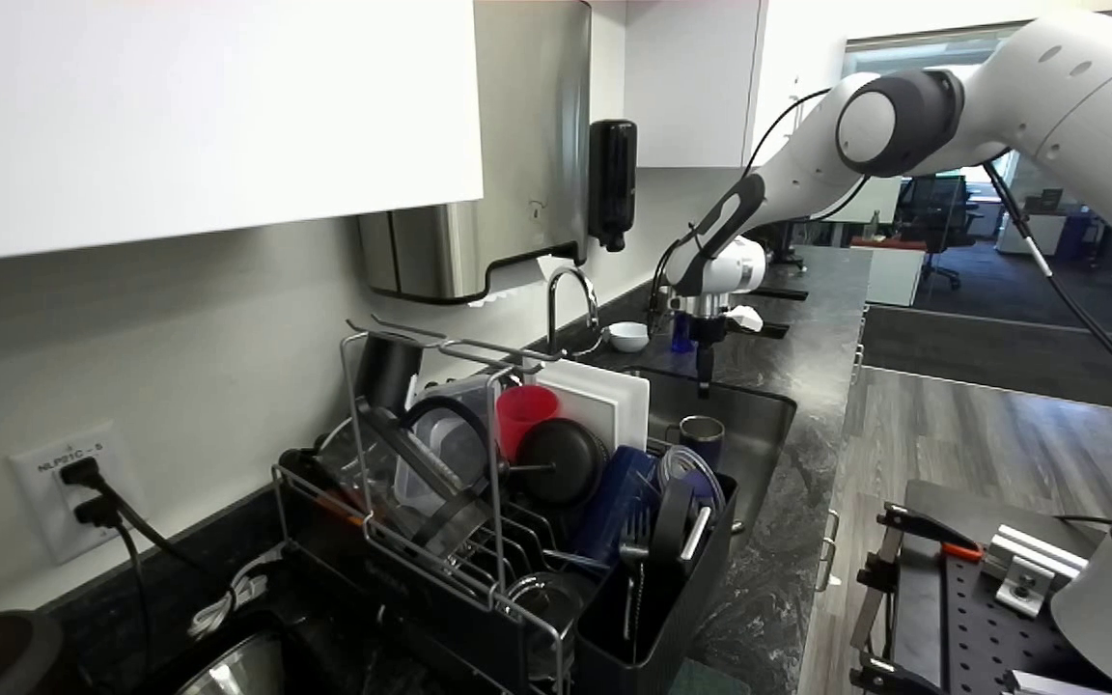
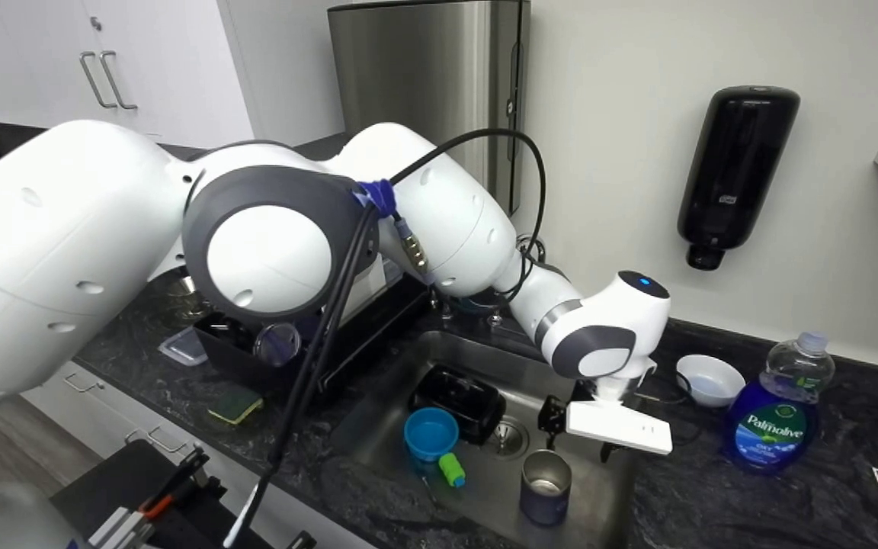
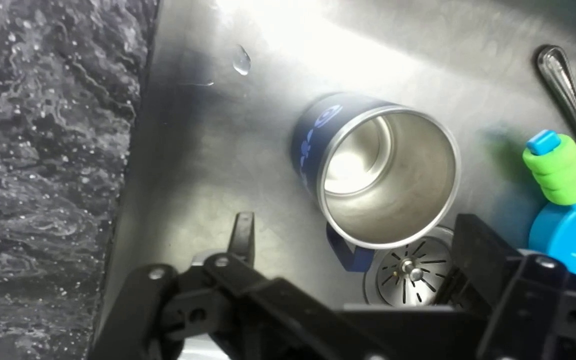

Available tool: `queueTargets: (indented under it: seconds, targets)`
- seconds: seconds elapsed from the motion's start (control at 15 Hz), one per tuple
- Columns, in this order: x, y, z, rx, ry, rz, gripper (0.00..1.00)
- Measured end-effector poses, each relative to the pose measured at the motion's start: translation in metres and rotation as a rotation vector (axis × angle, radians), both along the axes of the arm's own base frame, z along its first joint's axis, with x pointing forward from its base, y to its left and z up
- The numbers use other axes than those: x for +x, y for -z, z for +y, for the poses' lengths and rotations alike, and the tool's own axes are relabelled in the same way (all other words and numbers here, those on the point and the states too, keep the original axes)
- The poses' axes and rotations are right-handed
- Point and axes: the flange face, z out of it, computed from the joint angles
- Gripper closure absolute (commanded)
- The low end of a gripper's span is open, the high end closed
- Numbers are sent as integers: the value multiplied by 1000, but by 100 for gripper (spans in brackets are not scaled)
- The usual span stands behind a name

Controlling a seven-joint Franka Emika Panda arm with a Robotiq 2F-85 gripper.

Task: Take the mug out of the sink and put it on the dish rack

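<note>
A dark blue mug [image 3: 313, 145] with a steel rim and inside stands upright in the steel sink [image 3: 183, 220], its handle toward the gripper side in the wrist view. It also shows in both exterior views [image 1: 706, 442] [image 2: 544, 496]. My gripper [image 3: 355, 217] is open and empty, its fingers spread wider than the mug. In an exterior view the gripper [image 2: 578, 448] is over the sink beside the mug, toward the wall, apart from it. The dish rack [image 1: 373, 579] stands beside the sink, full of dishes.
The sink also holds a black container [image 2: 458, 400], a light-blue cup [image 2: 430, 435], a green item [image 2: 452, 469] and a metal utensil [image 3: 563, 90]. A faucet [image 1: 553, 309], white bowl [image 2: 709, 381] and soap bottle [image 2: 774, 419] stand behind or beside. A utensil holder [image 1: 710, 569] edges the rack.
</note>
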Motion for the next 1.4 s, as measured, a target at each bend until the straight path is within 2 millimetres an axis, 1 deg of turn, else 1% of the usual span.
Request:
queueTargets:
  seconds: [0.33, 0.6, 0.93, 1.4]
  targets:
    - [-1, 11, 0, 3, -4, 11, 0]
    - [-4, 23, 2, 5, -13, 29, 0]
    - [-6, 32, 5, 1, -24, 38, 0]
    - [-3, 44, 10, -19, -30, 7, 0]
